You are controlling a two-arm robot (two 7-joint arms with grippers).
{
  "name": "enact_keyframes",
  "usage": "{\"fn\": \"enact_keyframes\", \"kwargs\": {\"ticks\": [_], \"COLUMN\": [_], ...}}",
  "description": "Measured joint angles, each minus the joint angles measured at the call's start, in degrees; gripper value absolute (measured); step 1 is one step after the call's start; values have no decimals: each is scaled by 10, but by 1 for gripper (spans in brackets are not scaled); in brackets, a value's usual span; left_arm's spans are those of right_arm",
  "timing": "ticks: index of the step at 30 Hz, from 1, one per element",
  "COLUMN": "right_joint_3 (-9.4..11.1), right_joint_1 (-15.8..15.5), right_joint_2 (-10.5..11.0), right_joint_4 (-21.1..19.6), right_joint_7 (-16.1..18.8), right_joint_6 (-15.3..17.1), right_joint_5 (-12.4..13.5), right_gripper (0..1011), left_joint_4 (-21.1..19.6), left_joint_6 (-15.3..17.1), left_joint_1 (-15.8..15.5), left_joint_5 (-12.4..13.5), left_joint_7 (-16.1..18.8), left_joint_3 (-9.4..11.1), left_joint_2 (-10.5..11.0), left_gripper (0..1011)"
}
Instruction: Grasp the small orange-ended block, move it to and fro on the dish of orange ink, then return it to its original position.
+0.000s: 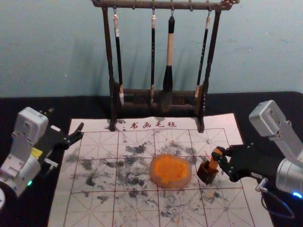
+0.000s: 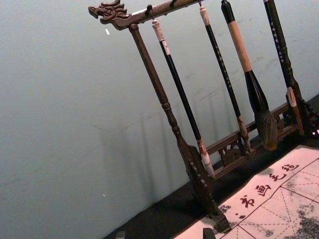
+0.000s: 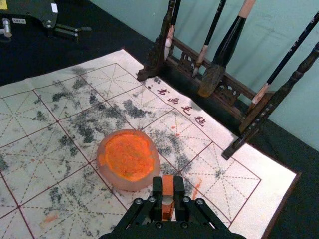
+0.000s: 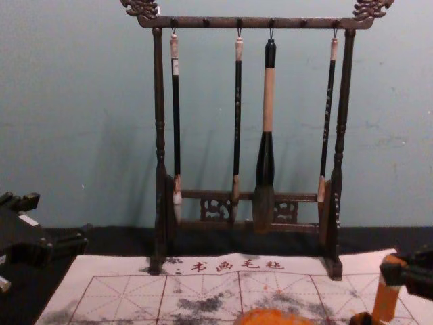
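Orange-coloured block (image 1: 213, 163) stands slightly tilted, its lower end at the mouth of the small dark holder (image 1: 207, 173); whether it is seated or just lifted cannot be told. Right gripper (image 3: 168, 185), at the right of the work, is closed on the block's upper end. Left gripper (image 2: 164, 233) is parked at the mat's left edge, fingers apart.

Block is judged light, stiff and not fragile; wet ink could make it slippery. The present hold, high on the shaft, is sound and leaves the lower end free for inking.

Orange ink dish (image 1: 170, 171) sits beside the holder on the stained mat (image 1: 97, 189). The holder's rim is the nearest obstruction: lift straight clear before crossing. Brush rack (image 1: 112, 97) stands behind, off the likely path. Pressing hard could shift the dish.
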Motion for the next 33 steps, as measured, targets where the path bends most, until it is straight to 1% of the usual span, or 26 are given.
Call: {"fn": "enact_keyframes", "kwargs": {"ticks": [12,19,21,33], "right_joint_3": [-7,-16,-22,-38], "right_joint_1": [1,12,18,35], "right_joint_2": [-5,-13,-16,-26], "right_joint_4": [14,31,38,59], "right_joint_7": [1,5,8,15], "right_joint_6": [3,4,4,4], "right_joint_5": [-2,-6,-9,-19], "right_gripper": [81,81,81,81], "left_joint_4": [0,0,0,0], "left_joint_6": [0,0,0,0], "left_joint_1": [0,0,0,0], "left_joint_5": [0,0,0,0], "left_joint_7": [0,0,0,0], "left_joint_3": [0,0,0,0], "left_joint_2": [0,0,0,0], "left_gripper": [1001,1001,1002,1001]}}
